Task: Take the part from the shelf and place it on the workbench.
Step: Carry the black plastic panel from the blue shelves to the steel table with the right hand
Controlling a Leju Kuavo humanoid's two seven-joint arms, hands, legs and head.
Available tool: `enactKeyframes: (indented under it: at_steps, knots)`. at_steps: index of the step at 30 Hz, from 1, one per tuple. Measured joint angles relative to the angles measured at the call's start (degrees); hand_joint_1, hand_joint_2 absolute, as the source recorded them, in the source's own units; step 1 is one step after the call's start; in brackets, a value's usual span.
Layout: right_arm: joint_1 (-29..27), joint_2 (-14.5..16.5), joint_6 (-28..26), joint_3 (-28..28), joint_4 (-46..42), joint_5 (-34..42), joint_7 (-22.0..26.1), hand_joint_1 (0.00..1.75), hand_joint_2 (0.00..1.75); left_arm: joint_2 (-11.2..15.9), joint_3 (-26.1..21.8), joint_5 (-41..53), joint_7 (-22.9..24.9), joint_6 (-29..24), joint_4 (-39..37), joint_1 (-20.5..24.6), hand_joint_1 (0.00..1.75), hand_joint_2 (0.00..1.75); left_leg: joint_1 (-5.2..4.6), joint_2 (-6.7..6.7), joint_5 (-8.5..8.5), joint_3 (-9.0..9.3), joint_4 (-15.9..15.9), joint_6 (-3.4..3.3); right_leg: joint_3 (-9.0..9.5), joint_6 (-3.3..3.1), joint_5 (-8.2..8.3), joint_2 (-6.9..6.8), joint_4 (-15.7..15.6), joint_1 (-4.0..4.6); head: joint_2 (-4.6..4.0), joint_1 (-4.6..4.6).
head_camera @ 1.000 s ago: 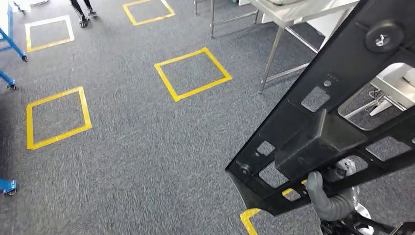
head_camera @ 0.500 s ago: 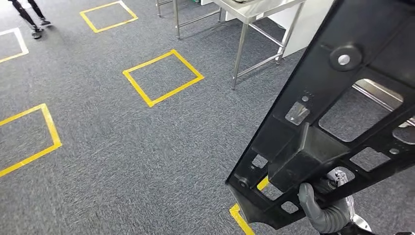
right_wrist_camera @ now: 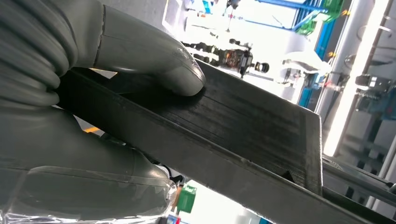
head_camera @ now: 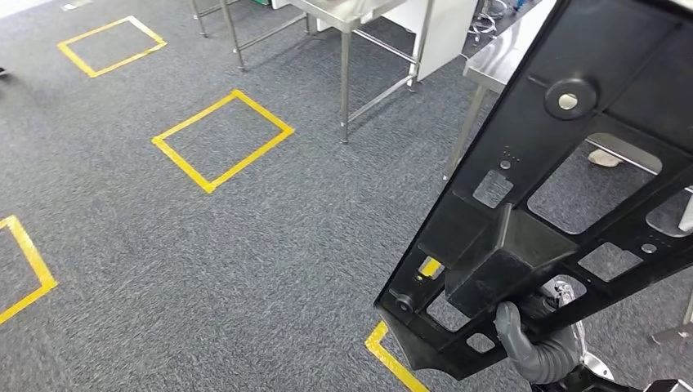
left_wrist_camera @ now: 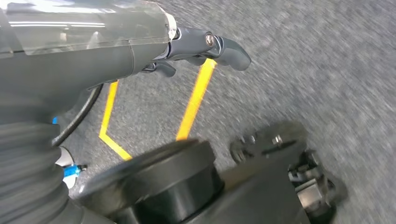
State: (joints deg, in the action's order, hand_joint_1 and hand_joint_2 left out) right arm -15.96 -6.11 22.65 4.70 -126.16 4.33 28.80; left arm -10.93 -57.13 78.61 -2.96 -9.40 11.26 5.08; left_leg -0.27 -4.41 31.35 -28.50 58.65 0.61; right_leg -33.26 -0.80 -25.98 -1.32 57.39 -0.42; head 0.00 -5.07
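A large black plastic part (head_camera: 564, 196) with several cut-outs fills the right of the head view, tilted up over the carpet. My right hand (head_camera: 533, 347) grips its lower edge from beneath. In the right wrist view the grey thumb (right_wrist_camera: 154, 60) presses on a flat black rib of the part (right_wrist_camera: 252, 126). My left hand (left_wrist_camera: 205, 46) hangs beside my body over the floor, its dark fingers stretched out and holding nothing. Steel workbenches (head_camera: 359, 10) stand ahead at the top of the head view, with another steel tabletop (head_camera: 497, 64) just behind the part.
Grey carpet carries yellow taped squares (head_camera: 221, 139), with one more at far left (head_camera: 29, 261). A yellow tape corner (head_camera: 388, 351) lies near my feet. Thin steel table legs (head_camera: 346, 86) stand ahead, and a white cabinet (head_camera: 445, 28) sits behind them.
The whole view has shifted: the camera has turned and the steel tables and yellow squares have slid left and nearer. The part stays gripped in my right hand.
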Motion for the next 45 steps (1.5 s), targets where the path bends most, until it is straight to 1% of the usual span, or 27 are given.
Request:
enactKeyframes:
  at_steps: [2, 3, 4, 5, 7, 9, 11, 13, 15, 17, 18, 20, 21, 24, 26, 28, 30, 31, 33, 35, 36, 37, 39, 40, 42, 44, 45]
  knots:
    - [0.32, 0.01, 0.07, 0.00, -0.09, -0.21, -0.29, 1.75, 1.75, -0.14, -0.15, -0.35, 0.33, 0.15, 0.00, 0.16, 0.00, 1.75, 0.27, 2.88, 3.55, -3.17, 7.01, 0.34, 0.09, -0.47, 0.06, 1.17, -0.11, -0.15, 0.00, 0.00]
    - [0.51, 0.02, 0.10, 0.00, -0.07, -0.28, -0.55, 1.75, 1.75, -0.21, -0.23, -0.55, 0.53, 0.27, 0.00, 0.33, 0.00, 1.75, 0.34, 3.51, 5.12, -5.13, 11.06, 0.46, 0.10, -0.56, 0.05, 1.79, -0.08, -0.12, 0.00, 0.00]
    - [0.69, 0.02, 0.14, 0.00, -0.05, -0.33, -0.80, 1.75, 1.75, -0.29, -0.28, -0.72, 0.74, 0.41, 0.00, 0.54, 0.00, 1.75, 0.36, 3.76, 5.82, -6.60, 13.96, 0.56, 0.14, -0.59, 0.04, 2.49, -0.05, -0.09, 0.00, 0.00]
    - [0.88, 0.02, 0.16, 0.00, -0.03, -0.33, -1.02, 1.75, 1.75, -0.40, -0.30, -0.82, 0.98, 0.62, 0.00, 0.70, 0.00, 1.75, 0.38, 3.85, 5.32, -7.14, 14.78, 0.58, 0.22, -0.58, 0.02, 3.25, -0.01, -0.08, 0.00, 0.00]
    - [1.12, -0.05, 0.17, 0.00, -0.03, -0.18, -1.26, 1.75, 1.75, -0.69, -0.34, -0.88, 1.44, 1.01, 0.00, 0.68, 0.00, 1.75, 0.50, 4.41, 1.22, -5.26, 9.82, 0.40, 0.44, -0.44, -0.06, 4.93, 0.13, -0.10, 0.00, 0.00]
    - [1.00, -0.26, 0.27, 0.00, -0.04, 0.12, -1.04, 1.75, 1.75, -1.01, -0.46, -1.16, 1.51, 1.13, 0.00, 0.32, 0.00, 1.75, 0.75, 6.74, -2.21, -2.29, 2.27, 0.02, 0.35, -0.05, -0.15, 6.46, 0.43, -0.08, 0.00, 0.00]
    - [0.87, -0.54, 0.60, -0.01, -0.03, 0.35, -0.62, 1.75, 1.75, -1.27, -0.82, -1.85, 1.00, 0.85, 0.00, 0.04, 0.00, 1.75, 0.83, 8.31, -2.67, -1.24, -0.94, -0.41, -0.24, 0.66, 0.04, 7.69, 0.61, -0.15, 0.00, 0.00]
    - [0.96, -0.75, 0.99, -0.02, -0.01, 0.53, -0.27, 1.75, 1.75, -1.50, -1.28, -2.51, 0.07, 0.30, 0.00, 0.07, 0.00, 1.75, 0.84, 7.47, -2.80, -1.17, -1.46, -1.05, -0.74, 1.52, 0.38, 8.78, 0.55, -0.33, 0.00, 0.01]
    - [1.34, -1.08, 1.16, -0.05, 0.09, 0.84, -0.10, 1.75, 1.75, -1.69, -1.61, -2.92, -1.09, -0.38, 0.00, 0.09, 0.00, 1.75, 0.95, 6.12, -3.25, -0.86, -2.10, -1.83, -1.55, 2.11, -0.53, 7.13, 2.00, -0.23, 0.00, 0.02]
    - [2.01, -1.48, 1.19, -0.07, 0.34, 1.26, -0.05, 1.75, 1.75, -1.78, -1.84, -3.14, -2.42, -1.06, 0.00, -0.12, 0.00, 1.75, 0.86, 4.62, -3.43, -0.77, -2.42, -2.29, -4.36, 2.52, -3.70, 3.59, 7.81, -0.19, 0.00, 0.02]
    - [2.23, -1.66, 1.19, -0.07, 0.50, 1.47, -0.01, 1.75, 1.75, -1.77, -1.94, -3.23, -3.13, -1.38, 0.00, -0.26, 0.00, 1.75, 0.75, 3.85, -3.39, -0.80, -2.42, -2.39, -6.32, 2.70, -5.46, 2.49, 11.78, -0.29, 0.00, 0.02]
    - [2.08, -1.87, 1.16, -0.02, 0.81, 1.81, 0.14, 1.75, 1.75, -1.73, -2.17, -3.54, -4.32, -1.79, 0.00, -0.45, 0.00, 1.75, 0.61, 2.35, -3.22, -0.79, -2.38, -2.43, -8.64, 2.98, -6.53, 1.67, 16.43, -0.55, 0.00, 0.02]
    - [1.88, -1.95, 1.16, 0.04, 0.90, 1.92, 0.31, 1.75, 1.75, -1.71, -2.29, -3.68, -4.67, -1.92, 0.00, -0.46, 0.00, 1.75, 0.60, 1.66, -3.09, -0.70, -2.34, -2.35, -8.14, 3.05, -5.45, 1.43, 15.50, -0.65, 0.00, 0.02]
    - [1.63, -1.99, 1.20, 0.34, 0.92, 2.00, 0.96, 1.75, 1.75, -1.68, -2.57, -3.76, -4.67, -1.96, 0.00, -0.39, 0.00, 1.75, 0.42, -0.13, -2.41, -0.12, -2.13, -1.72, -2.18, 2.74, -0.62, -1.37, 4.27, -0.55, 0.00, 0.02]
    - [1.67, -1.99, 1.22, 0.45, 0.89, 2.00, 1.12, 1.75, 1.75, -1.62, -2.69, -3.71, -4.46, -1.96, 0.00, -0.34, 0.00, 1.75, 0.13, -1.10, -1.94, 0.21, -2.07, -1.13, -0.45, 2.05, -0.07, -2.49, 0.79, -0.14, 0.00, 0.01]
    - [1.73, -1.99, 1.25, 0.55, 0.87, 1.90, 1.14, 1.75, 1.75, -1.57, -2.78, -3.65, -3.87, -1.94, 0.00, -0.20, 0.00, 1.75, 0.00, -2.17, -1.62, 0.57, -2.19, -0.56, -0.58, 1.36, -0.08, -1.18, 0.77, -0.04, 0.00, 0.00]
    - [2.33, -1.99, 1.26, 0.64, 0.86, 1.74, 0.91, 1.75, 1.75, -1.57, -2.86, -3.66, -2.53, -1.86, 0.00, 0.03, 0.00, 1.75, 0.19, -1.07, -0.48, 0.40, -0.93, 0.08, -0.48, 0.72, 0.09, 0.10, 0.46, -0.32, 0.00, 0.00]
    - [3.00, -1.99, 1.25, 0.69, 0.85, 1.70, 0.56, 1.75, 1.75, -1.57, -2.95, -3.71, -1.79, -1.76, 0.00, 0.10, 0.00, 1.75, 0.32, 0.36, 0.86, -0.53, 1.27, 0.35, -0.41, 0.39, 0.21, 0.72, 0.31, -0.49, 0.00, 0.00]
    - [4.46, -1.99, 1.40, 0.90, 0.86, 1.83, -0.53, 1.75, 1.75, -1.57, -3.12, -3.77, -0.81, -1.46, 0.00, 0.14, 0.00, 1.75, 0.49, 3.14, 4.51, -4.38, 9.07, 0.64, -0.47, 0.00, 0.28, 2.00, 0.29, -0.46, 0.00, 0.00]
    - [5.25, -1.99, 1.86, 1.40, 0.87, 2.14, -1.81, 1.75, 1.75, -1.62, -3.19, -3.69, -0.56, -1.27, 0.00, 0.34, 0.00, 1.75, 0.50, 3.83, 5.95, -7.81, 15.15, 0.63, -0.43, -0.07, 0.29, 3.41, 0.32, -0.30, 0.00, 0.00]
    - [5.46, -1.99, 2.07, 1.71, 0.87, 2.28, -2.28, 1.75, 1.75, -1.66, -3.20, -3.65, -0.56, -1.25, 0.00, 0.44, 0.00, 1.75, 0.49, 3.93, 4.89, -8.12, 15.10, 0.51, -0.34, -0.06, 0.28, 4.14, 0.35, -0.25, 0.00, 0.00]
    - [5.66, -1.99, 2.19, 1.98, 0.88, 2.38, -2.59, 1.75, 1.75, -1.71, -3.20, -3.63, -0.55, -1.25, 0.00, 0.50, 0.00, 1.75, 0.49, 4.12, 2.80, -7.30, 12.64, 0.30, -0.21, -0.03, 0.26, 4.89, 0.38, -0.21, 0.00, 0.00]
    - [6.04, -1.99, 2.24, 2.38, 0.88, 2.54, -2.83, 1.75, 1.75, -1.75, -3.20, -3.59, -0.52, -1.26, 0.00, 0.36, 0.00, 1.75, 0.51, 6.20, -1.72, -4.21, 4.62, -0.25, -0.08, 0.14, 0.21, 6.39, 0.49, -0.15, 0.00, 0.01]
    - [6.22, -1.99, 2.23, 2.52, 0.88, 2.61, -2.96, 1.75, 1.75, -1.77, -3.20, -3.51, -0.62, -1.27, 0.00, 0.29, 0.00, 1.75, 0.55, 7.36, -2.99, -3.07, 1.51, -0.50, -0.22, 0.37, 0.23, 7.07, 0.58, -0.17, 0.00, 0.01]
    - [6.46, -1.98, 2.33, 2.73, 0.87, 2.70, -3.28, 1.75, 1.75, -1.83, -3.19, -3.22, -1.38, -1.39, 0.00, 0.27, 0.00, 1.75, 0.45, 8.55, -3.34, -2.37, -0.82, -0.97, -0.69, 1.15, 0.41, 8.31, 0.61, -0.34, 0.00, 0.01]
    - [6.54, -1.97, 2.61, 2.94, 0.82, 2.73, -3.62, 1.75, 1.75, -2.04, -3.08, -2.78, -2.97, -1.71, 0.00, 0.40, 0.00, 1.75, 0.48, 7.39, -3.68, -2.17, -1.38, -1.62, -1.00, 1.99, 0.58, 9.17, 0.55, -0.53, 0.00, 0.00]
    - [6.57, -1.96, 2.79, 3.08, 0.78, 2.75, -3.75, 1.75, 1.75, -2.16, -2.98, -2.58, -3.87, -1.90, 0.00, 0.46, 0.00, 1.75, 0.61, 6.71, -3.93, -2.00, -1.75, -2.01, -1.31, 2.27, 0.17, 8.36, 1.12, -0.45, 0.00, 0.01]
